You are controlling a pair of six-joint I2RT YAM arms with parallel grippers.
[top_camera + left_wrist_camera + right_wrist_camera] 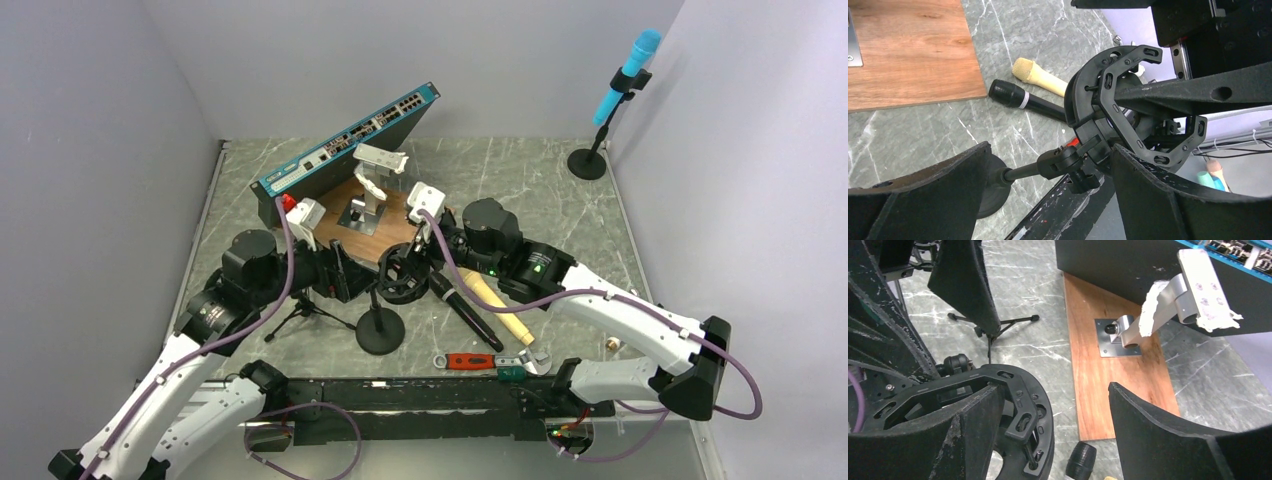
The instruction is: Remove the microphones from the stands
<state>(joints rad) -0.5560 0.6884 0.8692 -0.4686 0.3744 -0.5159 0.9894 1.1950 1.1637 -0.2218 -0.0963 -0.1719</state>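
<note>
A black shock mount [404, 272] sits on a short stand with a round base [380, 331]. A black microphone [466, 312] lies on the table just right of the mount, beside a beige microphone [497, 303]. My left gripper [345, 277] is open, its jaws on either side of the stand's pivot joint [1066, 161] without touching it. My right gripper [426, 262] is open, with its left finger [963, 435] against the mount's ring [1020, 405]. The black microphone's end [1081, 460] lies well below the right jaws. A blue microphone [626, 74] stands clipped on a far stand [587, 163].
A wooden board [372, 228] with a metal bracket [362, 212] lies behind the mount, under a leaning network switch [345, 140]. A small black tripod [305, 310] stands at the left. A red-handled wrench [490, 362] lies near the front rail.
</note>
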